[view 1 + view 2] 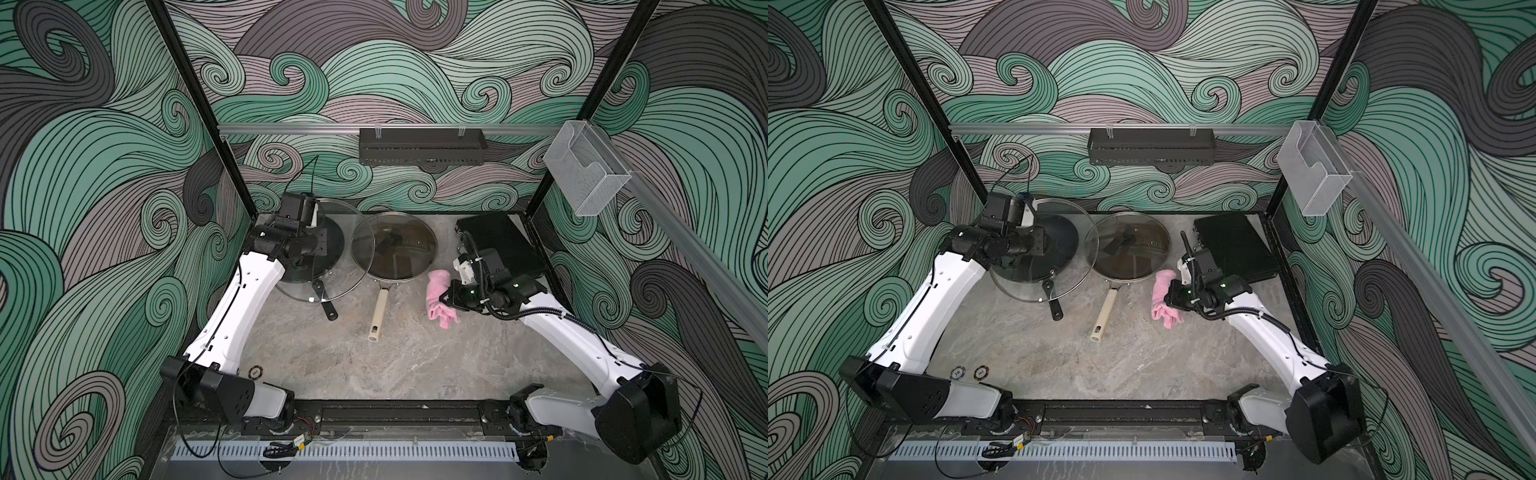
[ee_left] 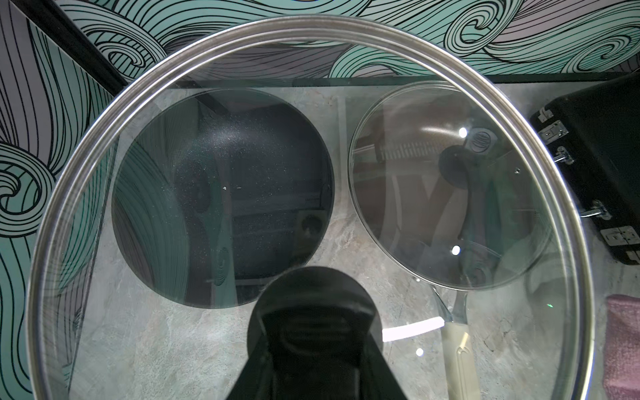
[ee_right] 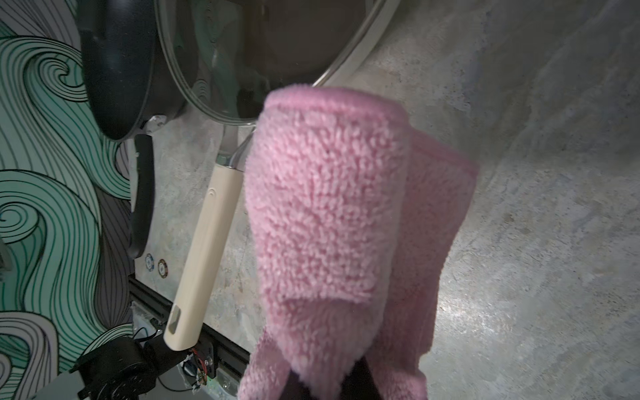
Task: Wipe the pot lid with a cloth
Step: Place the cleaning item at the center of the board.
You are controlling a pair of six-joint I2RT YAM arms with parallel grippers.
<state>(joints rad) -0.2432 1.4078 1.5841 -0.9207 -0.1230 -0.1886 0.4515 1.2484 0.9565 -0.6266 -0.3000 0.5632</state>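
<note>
left gripper [image 2: 313, 329] clamped on knob [image 2: 311, 294] of pot lid [image 1: 353, 253], raised over dark pan [image 3: 114, 69]. right gripper [image 1: 449, 297] pinches cloth [image 1: 438, 291] beside beige-handled pan [image 1: 379, 309]. bring cloth over, press flat, sweep glass, hold lid steady.

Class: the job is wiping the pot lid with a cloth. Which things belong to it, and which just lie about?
Job: big glass lid, in the left gripper; pink cloth, in the right gripper.
Lying about: dark pan; cream-handled pan with a smaller lid; black case; two chips.

Dim, even light; blurry close foreground.
</note>
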